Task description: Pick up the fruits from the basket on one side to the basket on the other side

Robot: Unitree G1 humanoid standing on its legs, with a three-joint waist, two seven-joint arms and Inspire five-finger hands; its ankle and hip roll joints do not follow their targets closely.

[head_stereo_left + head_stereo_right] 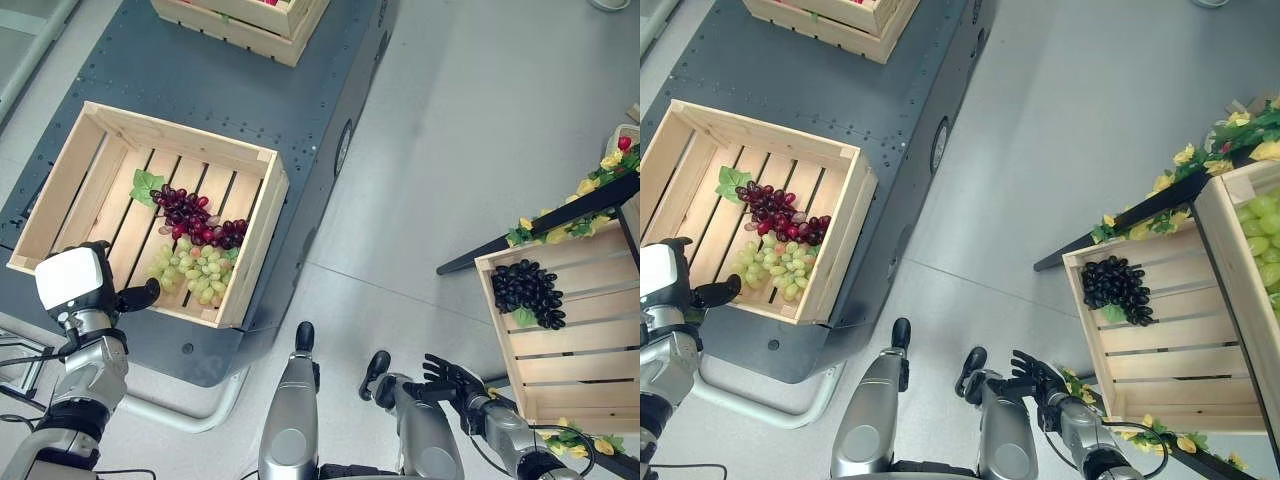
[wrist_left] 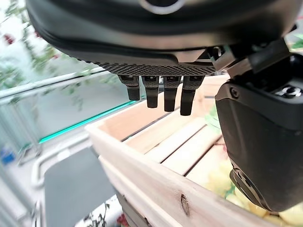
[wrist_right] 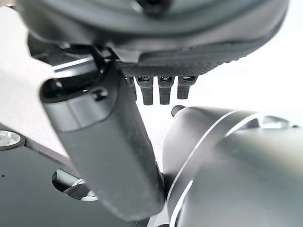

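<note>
On the dark platform stands a wooden crate [image 1: 180, 135] holding a red grape bunch [image 1: 195, 217] and a green grape bunch [image 1: 195, 268]. My left hand [image 1: 85, 285] hovers over the crate's near corner, open and empty; in the left wrist view its straight fingers [image 2: 163, 97] hang above the crate's rim [image 2: 156, 184], with green grapes [image 2: 222, 177] just past the thumb. To the right, a second wooden crate [image 1: 575, 350] holds a black grape bunch [image 1: 527, 292]. My right hand [image 1: 455, 380] is low beside that crate, open and empty, fingers [image 3: 163, 92] straight.
A third crate [image 1: 245, 25] sits at the platform's far end. A higher crate with green grapes [image 1: 1262, 225] stands at the far right, trimmed with leaves and yellow flowers [image 1: 585, 215]. Grey floor [image 1: 450, 150] lies between the platform and the right-hand crates.
</note>
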